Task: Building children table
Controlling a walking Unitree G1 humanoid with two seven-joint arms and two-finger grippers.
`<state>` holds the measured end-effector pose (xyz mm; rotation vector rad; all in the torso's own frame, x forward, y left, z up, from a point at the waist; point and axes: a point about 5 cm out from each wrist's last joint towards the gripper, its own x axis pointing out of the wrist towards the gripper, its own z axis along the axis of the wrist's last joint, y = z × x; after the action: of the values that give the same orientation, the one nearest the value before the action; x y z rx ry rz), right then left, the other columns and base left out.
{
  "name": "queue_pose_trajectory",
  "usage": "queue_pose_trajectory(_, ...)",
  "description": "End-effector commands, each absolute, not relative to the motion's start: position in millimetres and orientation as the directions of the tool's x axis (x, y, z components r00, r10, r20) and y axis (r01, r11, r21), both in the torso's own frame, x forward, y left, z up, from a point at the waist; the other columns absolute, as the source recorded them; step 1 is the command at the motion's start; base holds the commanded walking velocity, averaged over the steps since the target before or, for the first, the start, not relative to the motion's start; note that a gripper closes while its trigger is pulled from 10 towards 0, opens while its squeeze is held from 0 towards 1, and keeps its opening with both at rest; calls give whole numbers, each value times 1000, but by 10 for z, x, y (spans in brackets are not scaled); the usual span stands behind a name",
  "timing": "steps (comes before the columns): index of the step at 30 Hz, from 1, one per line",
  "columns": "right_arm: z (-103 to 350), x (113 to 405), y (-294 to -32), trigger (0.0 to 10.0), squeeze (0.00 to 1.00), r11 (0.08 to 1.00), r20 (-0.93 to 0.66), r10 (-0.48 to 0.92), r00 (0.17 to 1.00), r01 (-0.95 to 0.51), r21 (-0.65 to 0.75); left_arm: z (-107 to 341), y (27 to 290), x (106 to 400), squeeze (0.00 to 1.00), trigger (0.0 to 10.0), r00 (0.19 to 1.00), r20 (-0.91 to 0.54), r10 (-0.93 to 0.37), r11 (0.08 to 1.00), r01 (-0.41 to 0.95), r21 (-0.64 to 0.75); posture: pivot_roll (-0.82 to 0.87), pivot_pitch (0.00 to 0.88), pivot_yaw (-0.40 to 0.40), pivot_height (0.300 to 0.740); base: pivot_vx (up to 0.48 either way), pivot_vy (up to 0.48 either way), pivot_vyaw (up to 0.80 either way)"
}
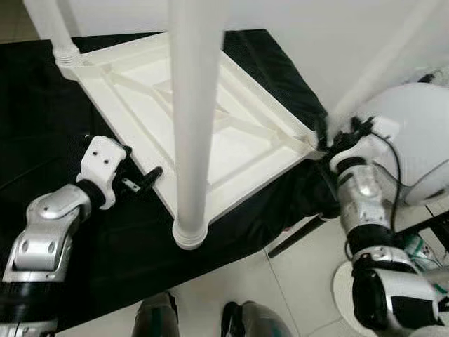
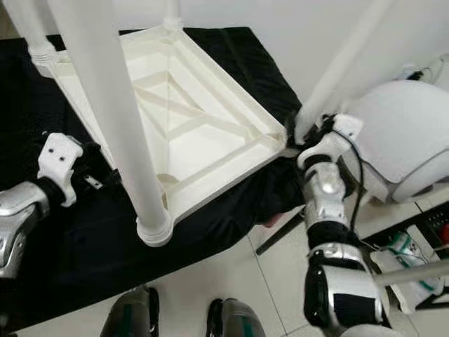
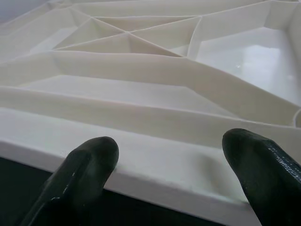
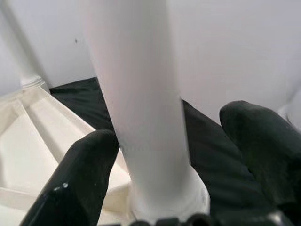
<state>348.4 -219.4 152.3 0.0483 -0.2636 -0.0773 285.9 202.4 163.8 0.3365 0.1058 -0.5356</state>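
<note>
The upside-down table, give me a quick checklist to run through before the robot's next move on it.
1. Tabletop lying underside up on the black cloth: ok.
2. Legs standing in the corner sockets: near leg, far-left leg and right leg ok; whether each is fully seated, cannot tell.
3. Left gripper at the tabletop's left rim, jaws open, both fingertips at its outer face: ok.
4. Right gripper around the right leg, jaws open, not clamped: ok.
5. White round appliance close beside the right arm: not ok.
</note>
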Motion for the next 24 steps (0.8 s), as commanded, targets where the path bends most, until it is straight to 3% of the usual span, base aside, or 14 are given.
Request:
queue_pose_trajectory(1, 1537, 3448, -2171, 10000, 0, 994, 282, -103, 954, 92, 50, 1603, 2061, 2904, 0, 10000, 910, -168, -380, 856, 414, 309, 56, 132, -81, 740, 0, 0, 0)
queue_pose_trajectory(6, 1458, 3316, -2006, 10000, 0, 991, 304, -135, 943, 131, 33, 1627, 2050, 3014, 0, 10000, 920, -154, -361, 865, 392, 314, 43, 128, -73, 740, 0, 0, 0)
queue_pose_trajectory(13, 1365, 3180, -1841, 10000, 0, 999, 281, -54, 958, 51, 18, 1629, 2071, 3089, 0, 10000, 929, -158, -336, 868, 370, 331, 41, 122, -71, 740, 0, 0, 0)
queue_pose_trajectory(18, 1153, 2939, -1617, 10000, 0, 999, 184, -2, 983, -4, 33, 1657, 2143, 3185, 0, 10000, 952, -154, -264, 873, 304, 382, 43, 109, -73, 740, 0, 0, 0)
queue_pose_trajectory(24, 1050, 2810, -1585, 10000, 0, 1000, 135, -11, 991, 8, 26, 1693, 2202, 3226, 0, 10000, 965, -146, -219, 877, 260, 405, 40, 101, -70, 740, 0, 0, 0)
